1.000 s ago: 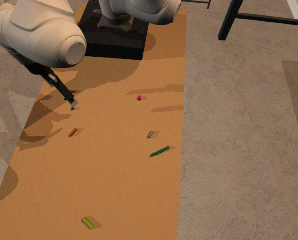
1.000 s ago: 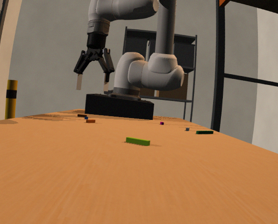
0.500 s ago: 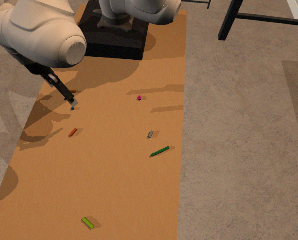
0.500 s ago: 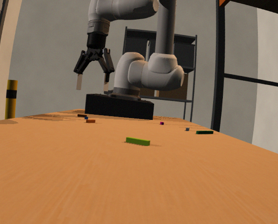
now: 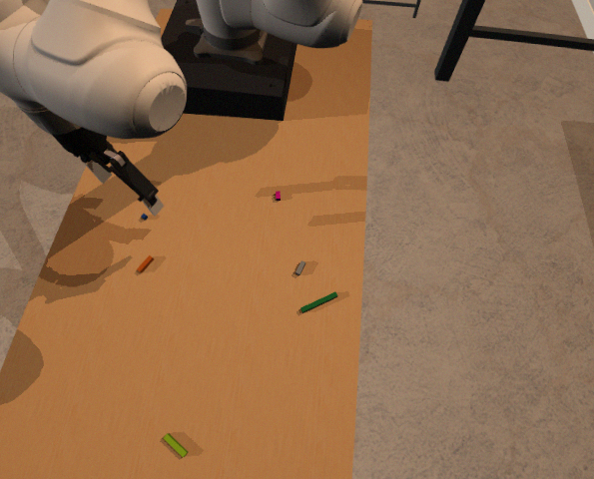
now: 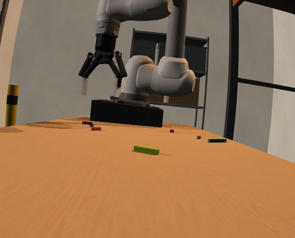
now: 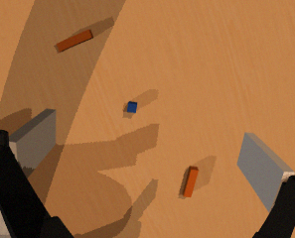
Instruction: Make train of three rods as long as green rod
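"How does my gripper (image 5: pixel 127 190) (image 6: pixel 100 91) (image 7: pixel 149 139) stand?"

"Spread wide, nothing between the fingers, and well above the table (image 5: pixel 235 334) (image 6: pixel 142 192) (image 7: pixel 212 59)."

"What lies nearest beneath me?"

"The blue rod (image 5: pixel 144 217) (image 6: pixel 91 125) (image 7: pixel 132 107), below the fingers. In the wrist view it sits beyond the line between my pads, a little left of their middle. I'd judge it my next pick: I must centre over it, then descend. (Its long axis hardly tells; it looks like a cube.)"

"And farther out?"

"The near orange rod (image 5: pixel 145 264) (image 6: pixel 96 128) (image 7: pixel 191 181), towards the right-hand pad in the wrist view, its long axis running roughly across my closing line. Past the blue, on the opposite side, lies a shadowed orange-brown rod (image 6: pixel 87 122) (image 7: pixel 74 41); the top view doesn't show it."

"What does my wrist view miss?"

"The magenta rod (image 5: pixel 278 196) (image 6: pixel 171 131), grey rod (image 5: pixel 299 267) (image 6: pixel 199 137), green rod (image 5: pixel 318 302) (image 6: pixel 217 140) and, farthest off, lime rod (image 5: pixel 175 444) (image 6: pixel 146 149). The top view spreads them out, all apart."

"So, which train?"

"Blue, grey and orange would match green; so would blue, magenta and lime. Neither is built."
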Tool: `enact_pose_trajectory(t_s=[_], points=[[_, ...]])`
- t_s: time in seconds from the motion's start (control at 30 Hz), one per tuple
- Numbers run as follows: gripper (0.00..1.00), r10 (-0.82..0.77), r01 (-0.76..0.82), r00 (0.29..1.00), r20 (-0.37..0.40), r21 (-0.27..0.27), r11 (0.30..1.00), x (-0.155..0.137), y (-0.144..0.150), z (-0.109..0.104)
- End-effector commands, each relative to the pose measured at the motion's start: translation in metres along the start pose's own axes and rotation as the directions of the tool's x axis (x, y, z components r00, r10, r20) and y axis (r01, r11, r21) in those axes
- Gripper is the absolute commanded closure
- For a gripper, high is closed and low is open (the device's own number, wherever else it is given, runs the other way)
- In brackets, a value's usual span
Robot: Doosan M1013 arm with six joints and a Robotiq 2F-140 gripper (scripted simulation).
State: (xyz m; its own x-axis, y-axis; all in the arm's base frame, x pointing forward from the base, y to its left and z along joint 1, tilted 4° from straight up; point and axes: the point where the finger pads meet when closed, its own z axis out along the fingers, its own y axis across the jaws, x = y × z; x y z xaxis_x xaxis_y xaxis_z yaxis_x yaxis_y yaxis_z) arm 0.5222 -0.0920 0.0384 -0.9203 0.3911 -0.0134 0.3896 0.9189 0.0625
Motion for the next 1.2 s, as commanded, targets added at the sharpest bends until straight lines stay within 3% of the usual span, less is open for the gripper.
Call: enact_pose_trajectory(t_s=[0.0,0.2,0.4,0.47,0.5,0.67,0.97,1.03,1.07,1.17], points=[[0.00,-0.167,0.167,0.986,-0.002,-0.001,0.986,-0.005,0.016,-0.001],[0.00,-0.390,0.390,0.921,-0.002,-0.001,0.921,-0.006,0.041,0.000],[0.00,-0.593,0.593,0.806,-0.002,-0.001,0.806,-0.007,0.066,0.002],[0.00,-0.593,0.593,0.806,-0.002,-0.001,0.806,-0.007,0.066,0.002],[0.00,-0.665,0.665,0.747,-0.002,-0.001,0.747,-0.007,0.076,0.002],[0.00,-0.794,0.794,0.608,-0.002,-0.001,0.608,-0.006,0.097,0.003],[0.00,-0.954,0.954,0.298,-0.002,-0.002,0.298,-0.002,0.136,0.006],[0.00,-0.954,0.954,0.298,-0.002,-0.002,0.298,-0.002,0.136,0.006],[0.00,-0.978,0.978,0.208,-0.002,-0.002,0.208,0.000,0.146,0.006],[0.00,-0.995,0.995,0.098,-0.002,-0.002,0.098,0.002,0.159,0.007]])
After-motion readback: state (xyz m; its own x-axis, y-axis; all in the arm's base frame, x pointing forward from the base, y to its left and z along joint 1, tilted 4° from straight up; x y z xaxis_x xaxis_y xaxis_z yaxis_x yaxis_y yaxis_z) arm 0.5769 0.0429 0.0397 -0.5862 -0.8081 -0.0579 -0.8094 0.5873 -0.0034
